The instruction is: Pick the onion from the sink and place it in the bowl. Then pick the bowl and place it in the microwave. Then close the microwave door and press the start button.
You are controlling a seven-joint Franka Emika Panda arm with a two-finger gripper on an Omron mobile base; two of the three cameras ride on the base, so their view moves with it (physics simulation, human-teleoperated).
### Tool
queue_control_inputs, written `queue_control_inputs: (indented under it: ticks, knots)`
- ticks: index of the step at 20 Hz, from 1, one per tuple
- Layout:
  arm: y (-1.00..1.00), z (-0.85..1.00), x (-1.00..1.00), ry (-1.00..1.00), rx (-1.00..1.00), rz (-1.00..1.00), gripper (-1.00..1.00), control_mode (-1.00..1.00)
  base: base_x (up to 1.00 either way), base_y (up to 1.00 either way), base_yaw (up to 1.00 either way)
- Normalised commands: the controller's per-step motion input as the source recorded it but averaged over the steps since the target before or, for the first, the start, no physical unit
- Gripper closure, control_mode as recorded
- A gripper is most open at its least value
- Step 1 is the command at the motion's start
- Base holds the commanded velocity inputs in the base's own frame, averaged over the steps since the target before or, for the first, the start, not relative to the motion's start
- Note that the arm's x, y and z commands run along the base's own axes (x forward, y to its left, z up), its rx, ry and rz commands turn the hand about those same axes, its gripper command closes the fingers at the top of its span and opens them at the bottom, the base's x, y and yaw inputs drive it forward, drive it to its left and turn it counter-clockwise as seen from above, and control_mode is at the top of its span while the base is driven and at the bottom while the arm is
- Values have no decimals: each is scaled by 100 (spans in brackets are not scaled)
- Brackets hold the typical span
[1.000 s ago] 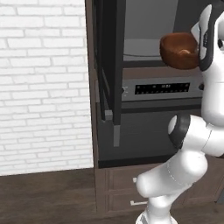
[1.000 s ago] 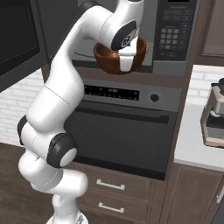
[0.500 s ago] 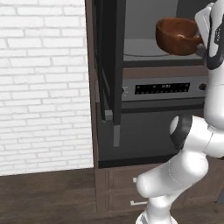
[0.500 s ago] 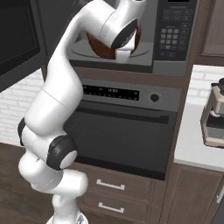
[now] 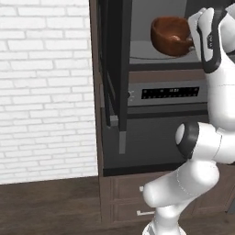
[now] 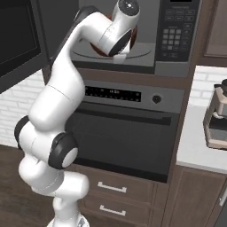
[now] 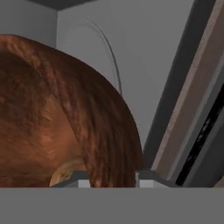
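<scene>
the jaws (image 7: 109,178) are pinching the thick wall of the bowl (image 5: 170,36), one fingertip (image 7: 78,178) sitting inside the rim and the other outside it, so they are closed on the bowl rather than standing open. in the hand view a pale tan curve is peeking out at about 7 o'clock beside the inner fingertip, and that is probably the onion (image 7: 65,173) lying in the bowl, though too little of it is showing to be sure. moving outward, the bowl is hanging at the mouth of the microwave (image 6: 150,48), over the round glass plate on its grey floor; in the left base view it is sitting at about 1 o'clock, and in the right base view the wrist is covering most of it at 12 o'clock. whether it is touching the plate or floating just above it cannot be told. the microwave door (image 5: 117,69) is standing wide open, edge-on toward the left base camera at about 11 o'clock. below the cavity the wall oven (image 6: 124,133) is running across the cabinet. by the look of things the onion step is done and the bowl is partway into the microwave; setting it down, letting go, drawing the arm out, shutting the door and pressing start are all remaining. compared with the earlier frames, the bowl is riding higher and further in toward the cavity, and the wrist has swung up in front of it.
</scene>
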Motion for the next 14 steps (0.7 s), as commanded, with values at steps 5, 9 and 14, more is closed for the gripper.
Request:
queue_control_inputs:
  ticks: [5,9,14]
  knots:
    - [0,0,51,1,4,0,100,-100,0,0,0]
    - [0,0,55,0,6,0,100,-100,0,0,0]
    - [1,0,48,3,3,0,100,-100,0,0,0]
